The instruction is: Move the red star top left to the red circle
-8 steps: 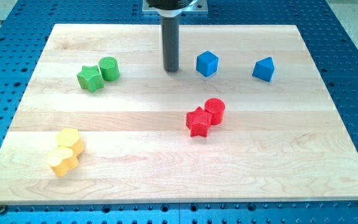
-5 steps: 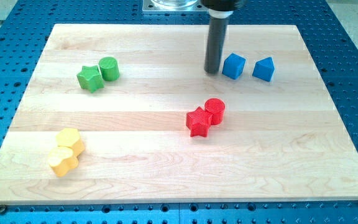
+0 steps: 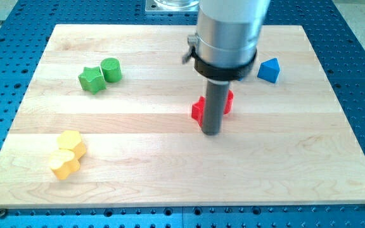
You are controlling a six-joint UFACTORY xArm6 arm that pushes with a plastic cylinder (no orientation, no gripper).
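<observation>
My tip (image 3: 211,132) rests on the board in the middle of the view, right at the lower edge of the two red blocks. The rod covers most of them. A part of the red star (image 3: 198,111) shows to the left of the rod. A sliver of the red circle (image 3: 229,101) shows to its right, a little higher. The two red blocks look to be touching, but the rod hides where they meet.
A green star (image 3: 92,80) and a green cylinder (image 3: 111,69) sit together at the upper left. Two yellow blocks (image 3: 71,142) (image 3: 64,164) sit at the lower left. A blue block (image 3: 268,69) is at the upper right. The arm's body hides the blue cube.
My tip swept from the top of the board, pushing the blue cube to the right, then came down to the red pair's lower edge. Both red blocks have shifted slightly toward the view's top.
</observation>
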